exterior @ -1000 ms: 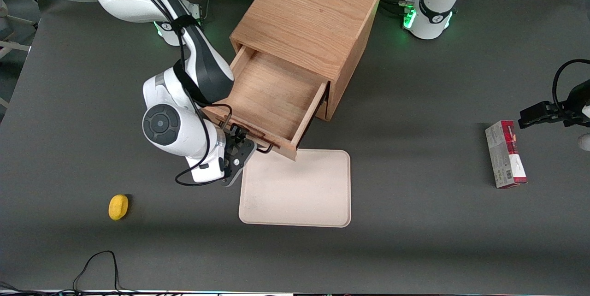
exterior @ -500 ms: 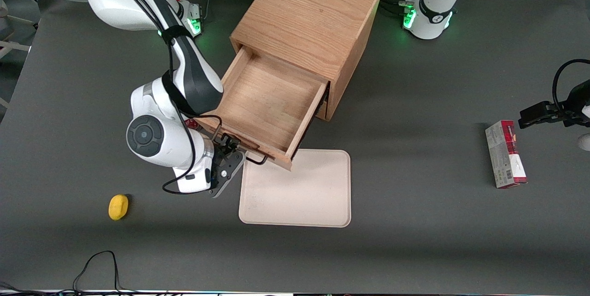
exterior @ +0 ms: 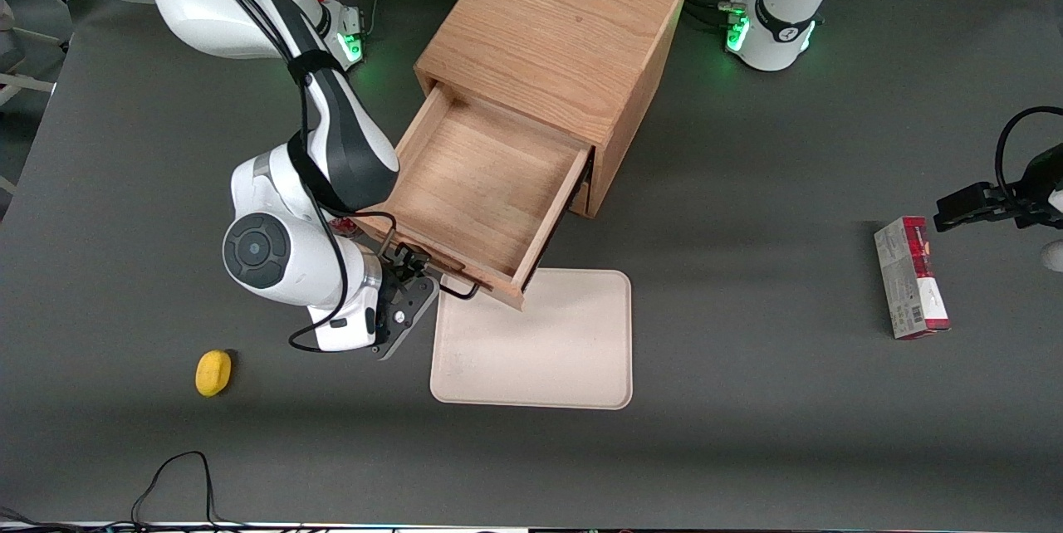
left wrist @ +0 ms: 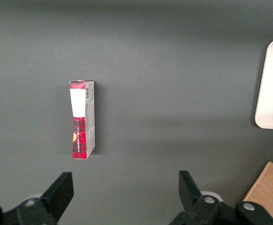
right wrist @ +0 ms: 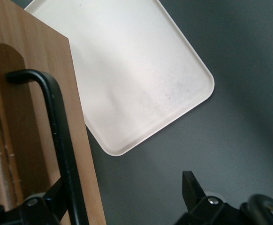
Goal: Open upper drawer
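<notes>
The upper drawer (exterior: 477,184) stands pulled well out of the oak cabinet (exterior: 552,35), its bare tray body open to view and its front corner hanging over the edge of the cream tray (exterior: 540,350) that lies flat on the worktop (exterior: 747,350). The working arm's hand (exterior: 413,266) sits at the drawer front, right at the thin black bar handle (right wrist: 61,140). In the wrist view its fingers are spread wide, one (right wrist: 56,199) just beside the bar and the other (right wrist: 193,190) well apart from it, so it looks to have nothing in its grip, though contact with the bar is hard to judge. The drawer should be light, rigid wood that runs straight on its slides; the stiff bar is the only sensible place to take it, near the middle
</notes>
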Available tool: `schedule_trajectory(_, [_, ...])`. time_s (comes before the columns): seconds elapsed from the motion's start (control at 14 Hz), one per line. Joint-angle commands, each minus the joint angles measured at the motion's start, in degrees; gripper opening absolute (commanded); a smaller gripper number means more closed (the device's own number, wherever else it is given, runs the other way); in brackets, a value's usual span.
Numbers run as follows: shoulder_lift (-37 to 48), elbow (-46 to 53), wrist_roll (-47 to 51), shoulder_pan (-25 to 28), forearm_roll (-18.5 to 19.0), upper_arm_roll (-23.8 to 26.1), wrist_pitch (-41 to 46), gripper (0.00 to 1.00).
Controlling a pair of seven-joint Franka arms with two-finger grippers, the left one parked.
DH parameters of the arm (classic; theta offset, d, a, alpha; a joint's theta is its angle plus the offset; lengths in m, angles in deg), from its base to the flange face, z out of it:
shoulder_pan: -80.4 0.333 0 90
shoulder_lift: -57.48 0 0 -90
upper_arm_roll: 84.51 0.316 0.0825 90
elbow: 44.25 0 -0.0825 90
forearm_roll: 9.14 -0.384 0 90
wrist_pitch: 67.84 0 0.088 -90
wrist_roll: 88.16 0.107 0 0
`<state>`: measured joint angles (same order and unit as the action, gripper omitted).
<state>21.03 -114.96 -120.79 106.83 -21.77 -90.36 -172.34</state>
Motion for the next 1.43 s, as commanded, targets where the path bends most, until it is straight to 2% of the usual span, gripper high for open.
schedule_trajectory(0.0, [-0.55, 6.70, 0.91, -0.68, -1.08, -0.47, 4.37, 1.00])
schedule_trajectory(0.14, [-0.29, 10.93, 1.95, -1.38, -1.00, -0.47, 9.12, 1.00])
schedule_trajectory(0.36, [3.48, 11.56, 4.07, -2.00, -0.21, -0.47, 12.12, 1.00])
schedule_trajectory(0.57, [8.14, 11.04, 5.73, -1.65, 1.46, -4.42, 16.50, 1.00])
schedule_trajectory(0.86, [11.66, 10.77, 5.92, -1.56, 8.13, -8.72, 21.61, 1.00])
schedule_trajectory(1.0, [13.41, 7.98, 9.49, -1.47, 8.06, -12.23, 22.50, 1.00])
schedule_trajectory(1.21, [19.12, -0.37, 18.72, -4.80, 8.06, -10.77, 21.18, 1.00])
schedule_trajectory(1.36, [23.68, -6.24, 23.12, -11.45, 8.32, -4.81, 17.95, 1.00])
